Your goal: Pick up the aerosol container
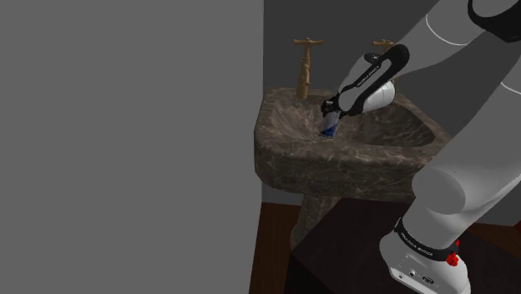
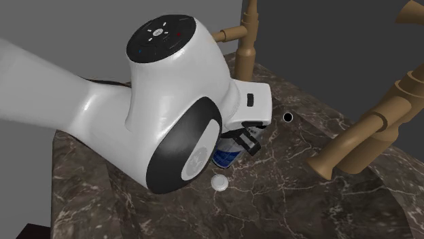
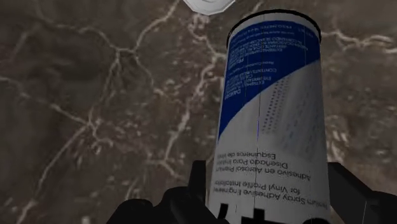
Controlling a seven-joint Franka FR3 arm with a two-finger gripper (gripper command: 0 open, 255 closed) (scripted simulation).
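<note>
Shoulder view: arm (image 1: 464, 189) bent down into sink (image 1: 359, 163), hand (image 1: 328, 119) clasping aerosol can (image 1: 329, 130).

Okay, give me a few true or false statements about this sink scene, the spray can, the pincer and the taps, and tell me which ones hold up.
1. The aerosol can is blue and white with printed text. True.
2. The can stands on the sink's rim beside the taps. False: it is down inside the sink, away from the taps.
3. The pincer is open and apart from the can. False: its fingers clasp the can on both sides.
4. Both taps are brass-coloured. True.
5. The sink is plain white. False: it is dark stone with pale veins.
</note>
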